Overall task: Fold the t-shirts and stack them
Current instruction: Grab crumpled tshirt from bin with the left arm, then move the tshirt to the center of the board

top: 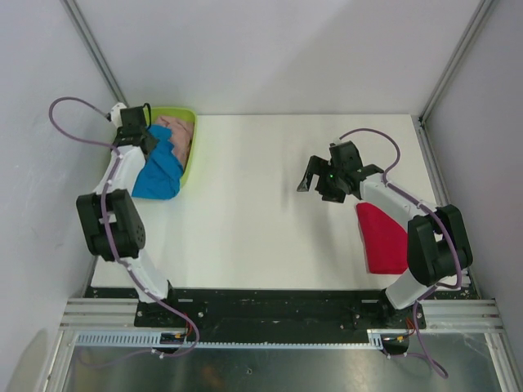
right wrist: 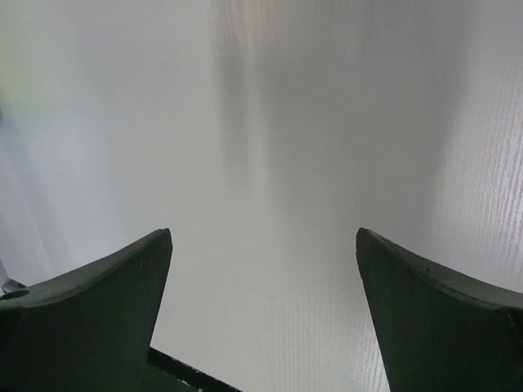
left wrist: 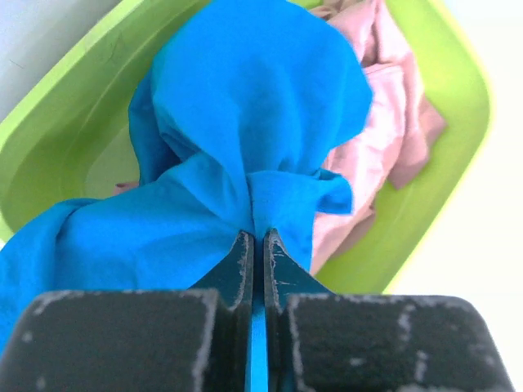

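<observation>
The bright blue t-shirt (top: pixel 159 173) hangs bunched out of the lime-green tray (top: pixel 186 167) at the far left. My left gripper (top: pixel 140 131) is shut on a fold of the blue t-shirt (left wrist: pixel 245 122), seen between its fingers in the left wrist view (left wrist: pixel 258 237). The pale pink t-shirt (top: pixel 180 135) lies crumpled in the tray, also in the left wrist view (left wrist: pixel 384 122). The red t-shirt (top: pixel 382 237) lies folded at the table's right edge. My right gripper (top: pixel 310 173) is open and empty above the bare white table, its fingers (right wrist: pixel 98 318) wide apart.
The green tray's rim (left wrist: pixel 458 188) stands at the table's far left corner. White walls and metal frame posts (top: pixel 453 65) enclose the table. The right arm (top: pixel 425 237) partly overlies the red t-shirt.
</observation>
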You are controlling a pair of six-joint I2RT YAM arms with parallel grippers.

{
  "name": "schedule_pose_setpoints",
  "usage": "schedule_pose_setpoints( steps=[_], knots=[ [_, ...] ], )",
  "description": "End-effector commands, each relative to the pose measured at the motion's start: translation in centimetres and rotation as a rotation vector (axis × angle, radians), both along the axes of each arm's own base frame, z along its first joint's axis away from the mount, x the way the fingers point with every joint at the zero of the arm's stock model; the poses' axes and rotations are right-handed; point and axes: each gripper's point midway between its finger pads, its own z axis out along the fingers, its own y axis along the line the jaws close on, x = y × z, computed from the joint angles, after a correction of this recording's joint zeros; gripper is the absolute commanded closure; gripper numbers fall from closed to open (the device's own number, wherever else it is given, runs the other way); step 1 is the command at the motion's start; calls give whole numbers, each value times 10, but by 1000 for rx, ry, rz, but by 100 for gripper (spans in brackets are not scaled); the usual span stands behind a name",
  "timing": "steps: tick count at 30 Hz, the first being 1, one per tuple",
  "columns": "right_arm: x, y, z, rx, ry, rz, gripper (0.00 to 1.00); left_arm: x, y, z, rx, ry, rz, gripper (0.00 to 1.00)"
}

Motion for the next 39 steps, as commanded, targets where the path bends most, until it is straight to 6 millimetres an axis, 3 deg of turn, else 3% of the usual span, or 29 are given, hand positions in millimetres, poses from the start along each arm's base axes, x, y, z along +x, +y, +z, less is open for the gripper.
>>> schedule_pose_setpoints(
  steps=[1, 10, 17, 23, 32, 39],
  knots=[
    [12, 7, 15, 24, -49, 2, 1, -10, -13, 50, -29, -161, -51, 100],
    [18, 7, 16, 30, -66, 2, 1, -29, -50, 103, -29, -342, -178, 100],
    [23, 3, 20, 35, -84, -9, 1, -43, -97, 137, 9, -471, -320, 100],
    [28, -4, 31, 31, -120, -19, 1, -66, -146, 182, 11, -604, -456, 100],
    [39, -25, 48, 17, -161, -67, 1, -112, -239, 239, 9, -744, -756, 100],
    [43, -46, 61, 1, -187, -116, 1, -145, -290, 281, -27, -843, -903, 100]
  ],
)
